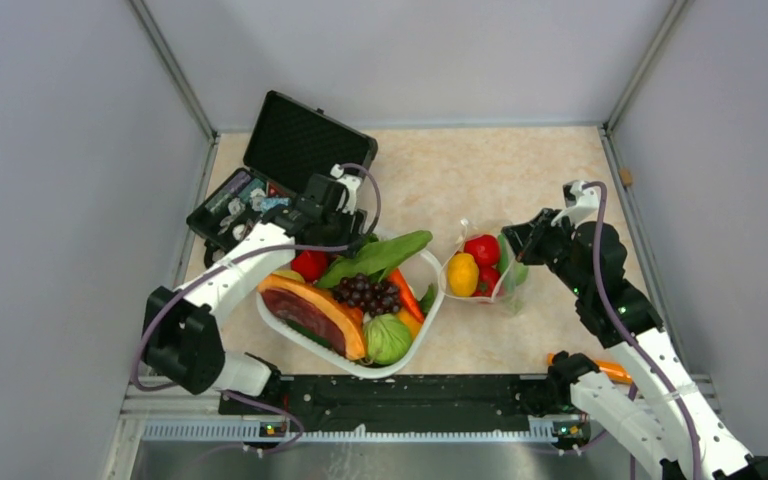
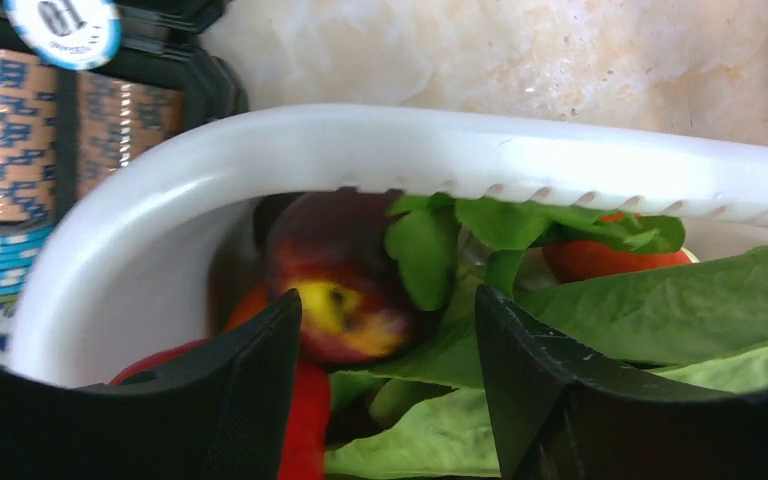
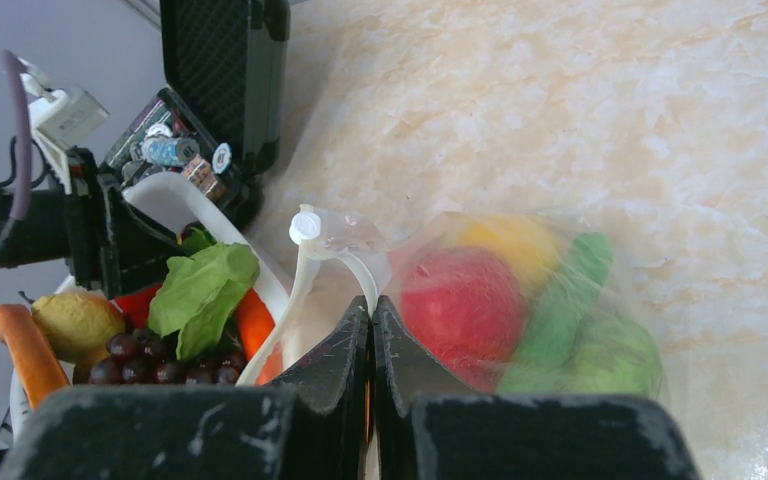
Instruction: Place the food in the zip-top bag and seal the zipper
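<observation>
Right hand (image 3: 371, 318) clenched on bag (image 3: 430, 245) rim, apparently propping its mouth open on the counter (image 1: 460, 170), tomato (image 1: 481, 248) and lemon (image 1: 462, 273) inside; left hand (image 2: 388, 310) released, spread over a red-yellow fruit (image 2: 330, 285) in the basket (image 2: 460, 150), likely the next pick.

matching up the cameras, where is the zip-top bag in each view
top external: zip-top bag right of centre, just right of the white basket.
left wrist: not in it; only the basket rim and its contents show.
right wrist: bag centre-right, basket at left.
shared landmark: the white basket.
</observation>
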